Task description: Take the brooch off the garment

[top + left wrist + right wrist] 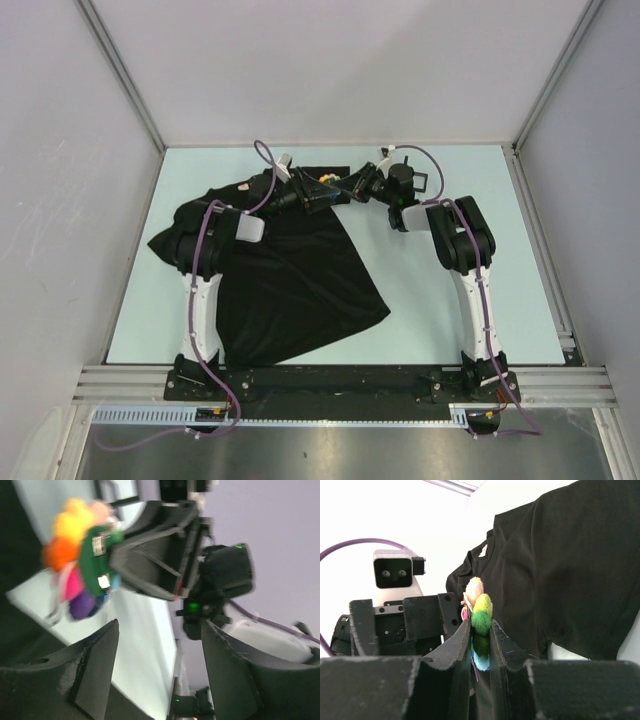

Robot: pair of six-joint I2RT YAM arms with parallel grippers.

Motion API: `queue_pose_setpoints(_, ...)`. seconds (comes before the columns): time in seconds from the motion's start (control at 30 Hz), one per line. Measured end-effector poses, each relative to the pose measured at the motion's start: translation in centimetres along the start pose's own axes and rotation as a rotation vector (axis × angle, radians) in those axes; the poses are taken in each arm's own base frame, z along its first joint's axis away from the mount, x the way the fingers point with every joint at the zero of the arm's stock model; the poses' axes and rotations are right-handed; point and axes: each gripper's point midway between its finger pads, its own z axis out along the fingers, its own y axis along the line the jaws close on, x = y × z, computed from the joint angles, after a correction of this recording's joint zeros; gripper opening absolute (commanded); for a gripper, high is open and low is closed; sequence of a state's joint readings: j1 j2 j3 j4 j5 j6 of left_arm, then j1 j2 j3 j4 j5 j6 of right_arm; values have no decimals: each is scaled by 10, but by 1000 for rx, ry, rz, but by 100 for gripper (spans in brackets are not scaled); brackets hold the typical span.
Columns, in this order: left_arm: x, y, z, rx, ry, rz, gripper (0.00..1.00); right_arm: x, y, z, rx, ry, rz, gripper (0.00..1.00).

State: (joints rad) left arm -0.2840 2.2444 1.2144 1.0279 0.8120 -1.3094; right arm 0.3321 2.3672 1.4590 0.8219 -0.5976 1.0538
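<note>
The brooch (327,182), a tiny fluffy ornament of yellow, green, pink and blue bits, is pinched between the fingers of my right gripper (481,630), just above the table at the back. It also shows in the left wrist view (80,565), held by the right gripper's black fingers (150,555). The black T-shirt garment (290,280) lies on the left half of the table and fills the background in the right wrist view (560,570). Whether the brooch still touches the cloth cannot be told. My left gripper (306,192) faces the brooch, jaws wide apart and empty (160,655).
The pale blue table (450,300) is walled by grey panels at the back and sides. A small black square frame (421,182) stands behind the right gripper. A metal rail (340,385) runs along the near edge by the arm bases.
</note>
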Motion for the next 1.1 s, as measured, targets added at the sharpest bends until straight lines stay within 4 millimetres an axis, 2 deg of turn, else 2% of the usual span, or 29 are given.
queue_pose_setpoints(0.1, -3, 10, -7, -101, -25, 28, 72, 0, -1, 0, 2, -2, 0, 0)
queue_pose_setpoints(0.27, -16, 4, -12, -184, -71, 118, 79, 0, -3, -1, 9, -5, 4, 0)
queue_pose_setpoints(0.53, -11, 22, -10, -261, -47, 108, 80, 0, -3, -2, 10, -5, 6, 0)
queue_pose_setpoints(0.73, -3, 19, -2, -229, -20, 104, 79, 0, -2, -2, 9, -5, 5, 0)
queue_pose_setpoints(0.97, 5, 25, 4, -177, 9, 50, 79, 0, -2, -2, 7, -6, 4, 0)
queue_pose_setpoints(1.1, 6, 18, 6, -130, 17, 29, 78, 0, -2, -2, 7, -6, 4, 0)
